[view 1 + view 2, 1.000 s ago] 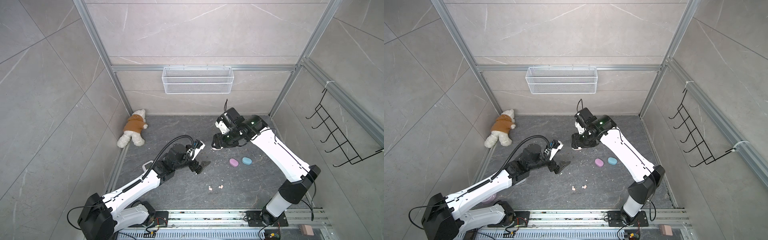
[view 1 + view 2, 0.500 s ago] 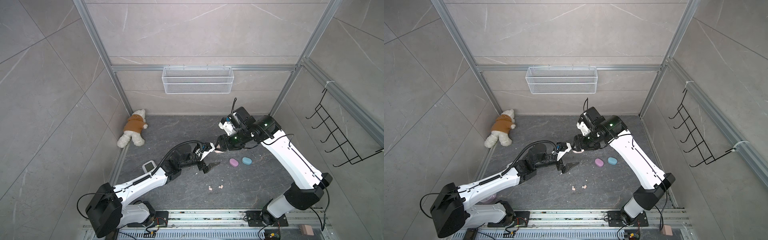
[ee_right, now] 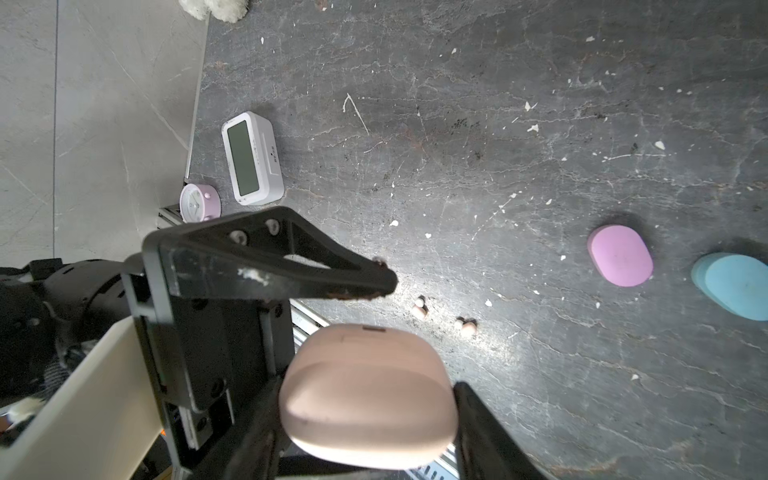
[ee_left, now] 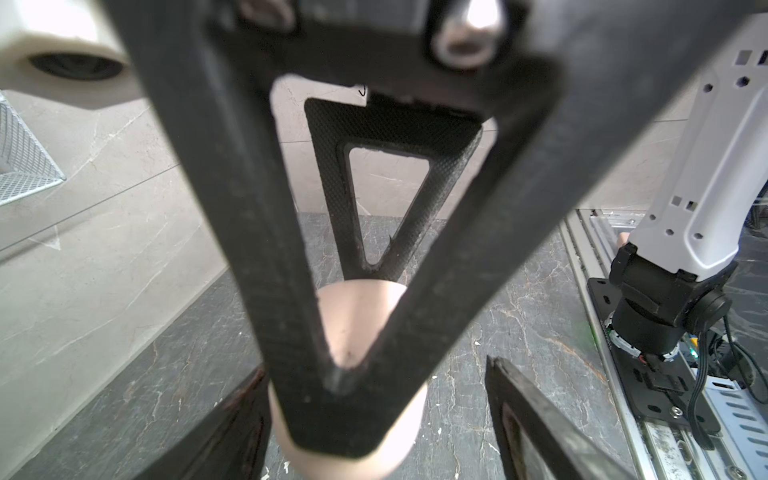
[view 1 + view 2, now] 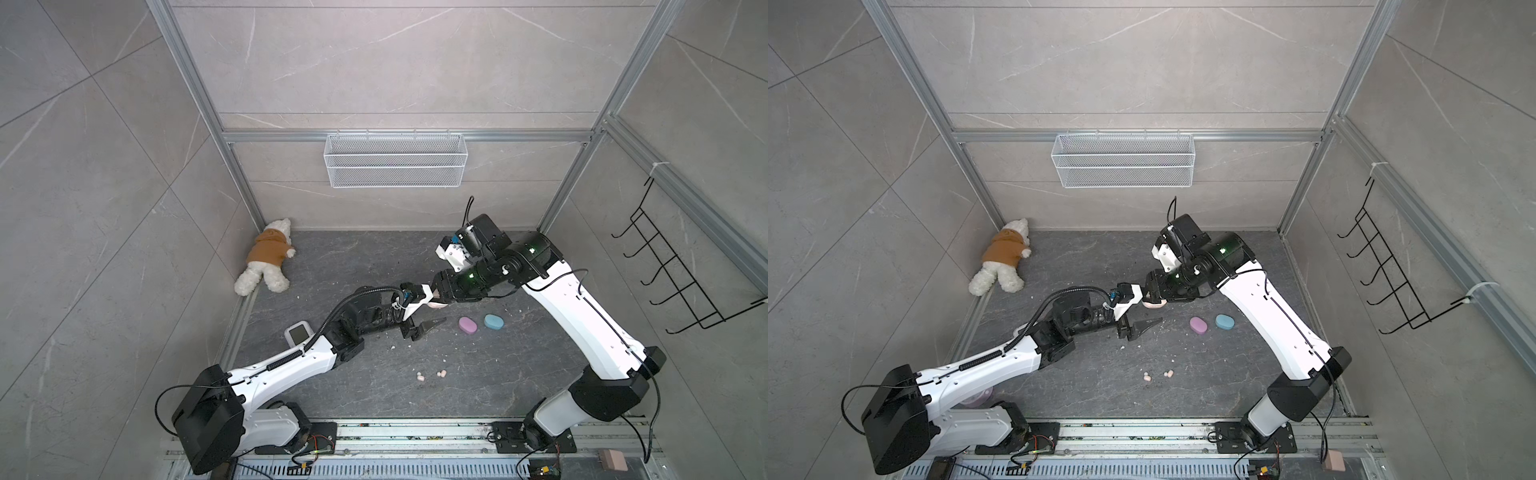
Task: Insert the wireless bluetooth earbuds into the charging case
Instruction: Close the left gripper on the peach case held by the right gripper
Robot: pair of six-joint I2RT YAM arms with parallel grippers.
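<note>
Seemingly shut, the peach case point(image 3: 365, 390) is pinched by the right tool point(image 5: 1152, 300) — left tool point(image 5: 432, 313) spread just beside it.

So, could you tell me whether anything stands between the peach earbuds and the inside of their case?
Yes: the case, held in the right end effector, looks shut, which bars the earbuds lying on the table.
</note>
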